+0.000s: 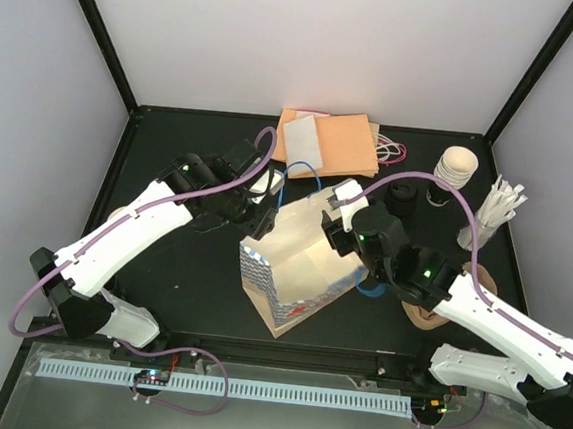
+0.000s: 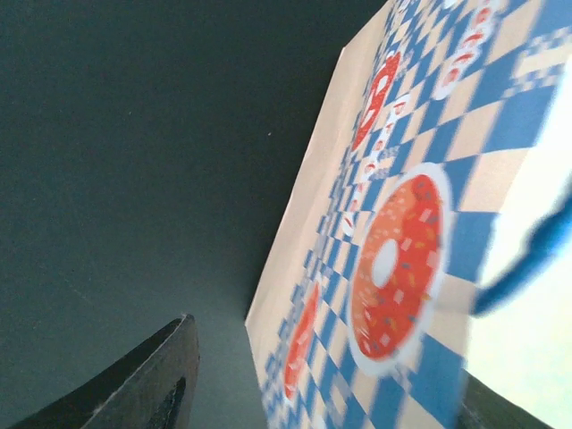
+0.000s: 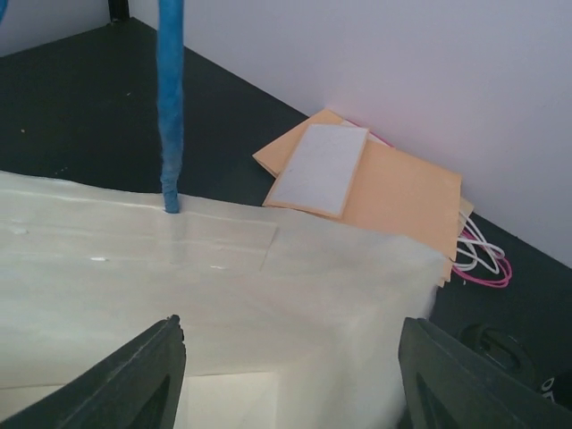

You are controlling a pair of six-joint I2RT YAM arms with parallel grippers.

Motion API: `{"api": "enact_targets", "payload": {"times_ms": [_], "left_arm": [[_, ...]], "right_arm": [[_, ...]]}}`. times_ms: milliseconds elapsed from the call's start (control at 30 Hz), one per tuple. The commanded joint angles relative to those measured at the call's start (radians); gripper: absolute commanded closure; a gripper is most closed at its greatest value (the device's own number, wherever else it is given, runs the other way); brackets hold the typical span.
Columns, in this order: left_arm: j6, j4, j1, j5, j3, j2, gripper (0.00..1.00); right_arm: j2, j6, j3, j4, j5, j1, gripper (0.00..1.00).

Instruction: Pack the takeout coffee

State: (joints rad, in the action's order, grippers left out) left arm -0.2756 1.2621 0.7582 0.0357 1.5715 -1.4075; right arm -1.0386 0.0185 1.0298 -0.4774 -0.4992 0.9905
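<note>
The paper bag [image 1: 296, 276], blue-checked with red doughnut prints, stands open at the table's middle. My left gripper [image 1: 257, 207] is at its back left corner. In the left wrist view this gripper [image 2: 326, 393] is open, with the bag's printed side [image 2: 393, 259] close in front of it. My right gripper [image 1: 338, 219] is over the bag's right rim. In the right wrist view it [image 3: 286, 357] is open and empty above the bag's pale inside [image 3: 223, 286]. A round black lid [image 1: 404, 193] sits right of the bag, also in the right wrist view [image 3: 496, 344]. I cannot tell whether a cup is under it.
Flat orange bags [image 1: 328, 143] lie at the back. A stack of cream cups [image 1: 456, 167] and a holder of white sticks [image 1: 498, 208] stand at the back right. A brown pulp carrier [image 1: 428, 312] lies under my right arm. A blue bag handle [image 3: 170, 98] stands up.
</note>
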Motion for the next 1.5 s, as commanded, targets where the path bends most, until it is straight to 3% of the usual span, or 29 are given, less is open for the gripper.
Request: {"api": "enact_targets", "payload": {"times_ms": [0, 133, 467, 600, 767, 967, 1467], "left_arm": [[0.018, -0.026, -0.007, 0.016, 0.049, -0.014, 0.44], [0.021, -0.028, -0.007, 0.018, 0.063, -0.020, 0.46], [0.067, -0.102, -0.006, 0.119, 0.079, -0.021, 0.36], [0.074, -0.142, -0.005, 0.142, 0.081, -0.030, 0.51], [0.080, -0.177, -0.006, 0.110, 0.080, -0.040, 0.63], [0.075, -0.156, -0.006, 0.060, 0.085, -0.058, 0.98], [-0.055, -0.130, -0.037, -0.178, 0.064, 0.007, 0.98]], "right_arm": [[0.028, 0.003, -0.006, 0.036, -0.038, -0.004, 0.31], [0.031, 0.010, 0.010, 0.010, -0.046, -0.004, 0.30], [0.047, 0.011, 0.058, -0.013, -0.020, -0.005, 0.29], [0.048, 0.005, 0.078, -0.016, -0.022, -0.004, 0.29], [0.058, 0.003, 0.088, -0.022, -0.030, -0.004, 0.29], [0.083, 0.005, 0.088, -0.029, -0.046, -0.004, 0.29], [0.104, 0.078, 0.091, -0.107, -0.270, -0.041, 0.24]]}}
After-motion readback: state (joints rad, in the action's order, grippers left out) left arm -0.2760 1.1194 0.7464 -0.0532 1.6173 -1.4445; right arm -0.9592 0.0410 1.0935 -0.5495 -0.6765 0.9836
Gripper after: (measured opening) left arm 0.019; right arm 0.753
